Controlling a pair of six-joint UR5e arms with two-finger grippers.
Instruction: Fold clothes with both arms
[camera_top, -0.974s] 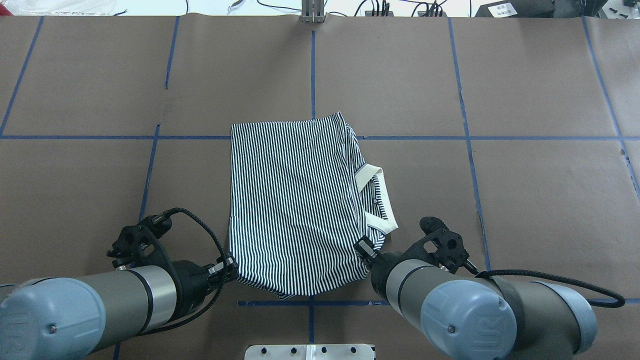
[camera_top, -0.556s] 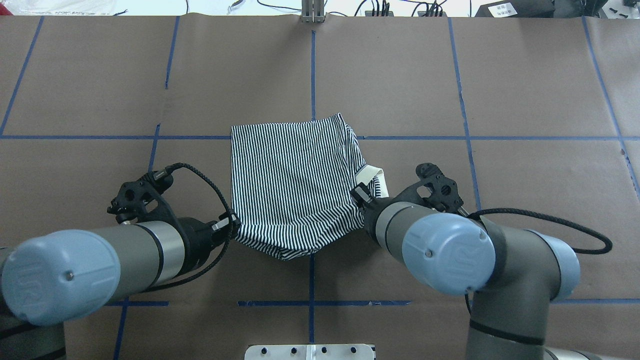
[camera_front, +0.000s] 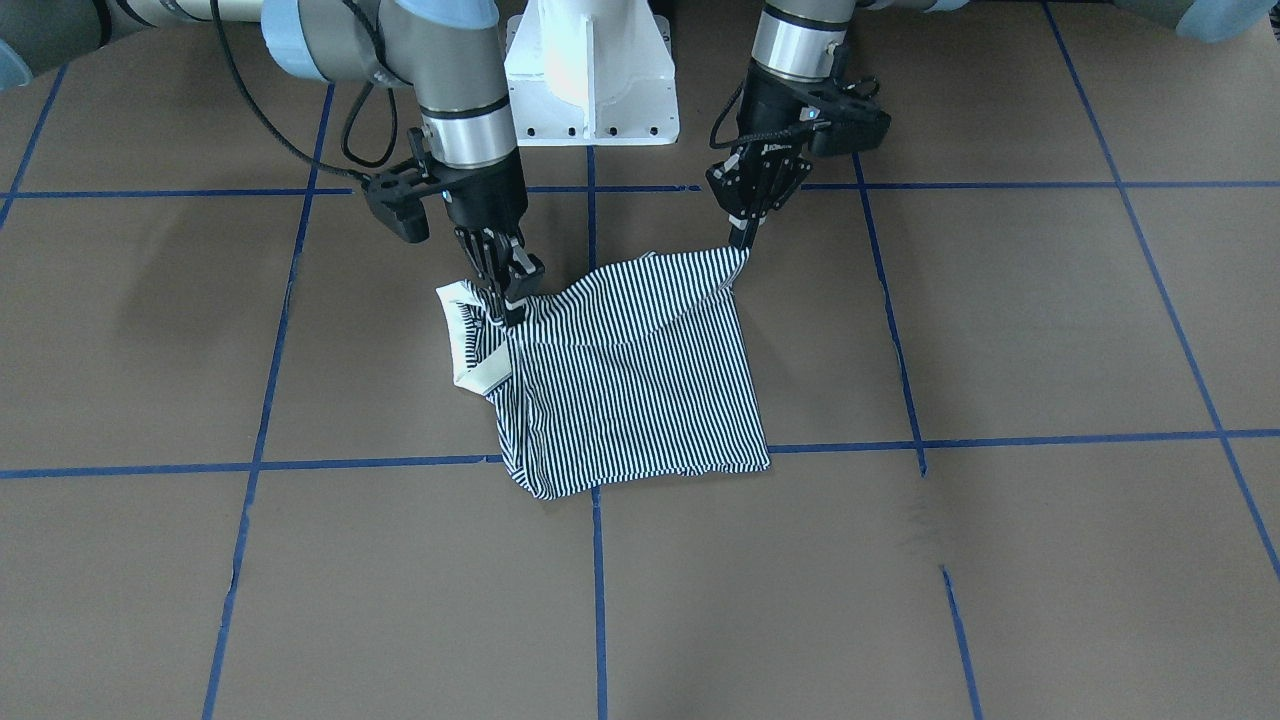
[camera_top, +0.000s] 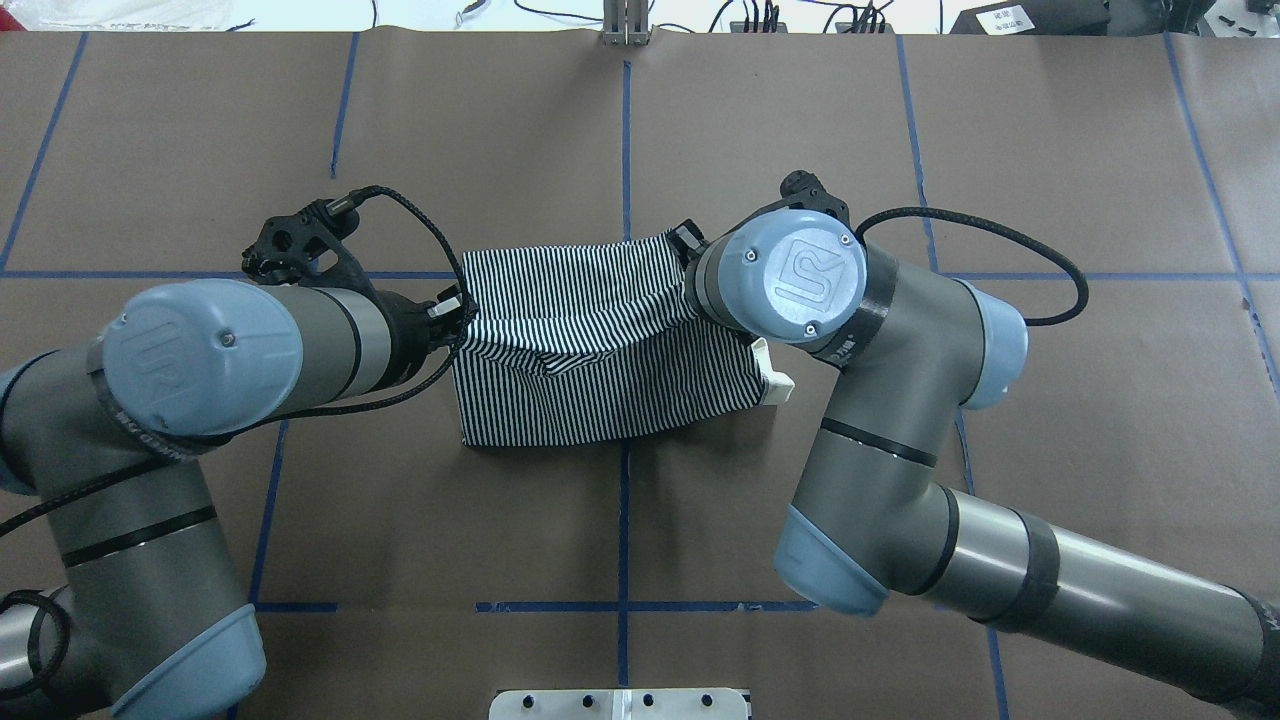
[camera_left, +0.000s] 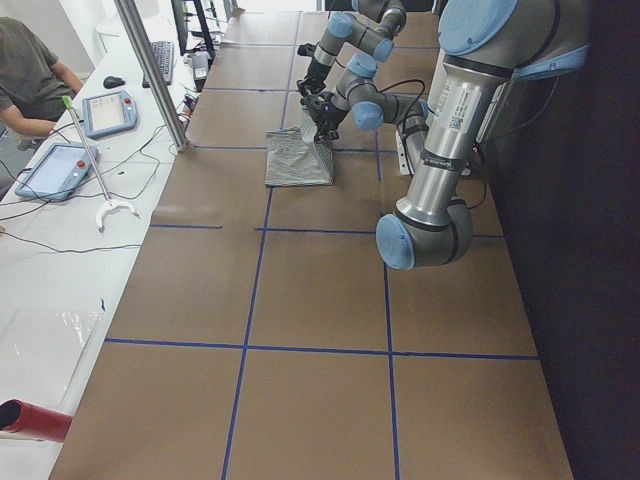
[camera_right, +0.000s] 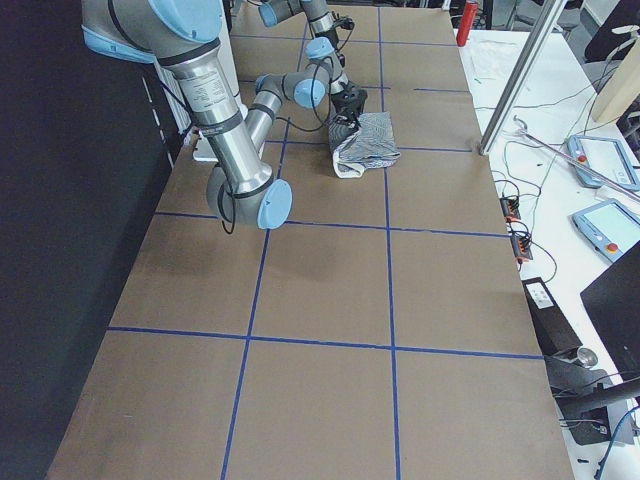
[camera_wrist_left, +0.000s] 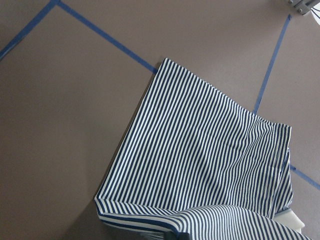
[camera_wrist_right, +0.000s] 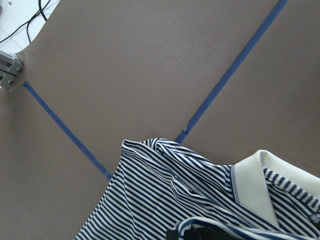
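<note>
Exterior front-facing view, starting nearest the camera: a table (camera_front: 900, 580) covered in brown paper, divided into large squares by blue tape lines (camera_front: 350, 463). Just past the closest crosswise line, near the table's middle, lies a polo shirt (camera_front: 640, 400) with thin navy-and-white stripes. Its near edge rests flat on the paper and overlaps that tape line. Farther back the cloth rises off the table as an upper layer. The raised edge is strung between the two grippers and sags a little in the middle. The plain cream collar (camera_front: 470, 360) is at the shirt's side on this view's left, curled open.

The left gripper (camera_front: 742, 238), on this view's right, points down at a slant. Its fingers are pinched together on the raised corner of the shirt. The right gripper (camera_front: 508, 290), on this view's left, also points down, its fingers closed on the raised edge just beside the collar. The shirt hangs below and between the two grippers.

Beyond them, the left arm (camera_front: 795, 40) and the right arm (camera_front: 460, 100) come down from the far side. Both are grey with light-blue joint caps, and black cables loop at the wrists. Farthest back, a white pedestal (camera_front: 590, 70) stands between the arms.

In the overhead view, the right arm's wrist hides most of its gripper.
</note>
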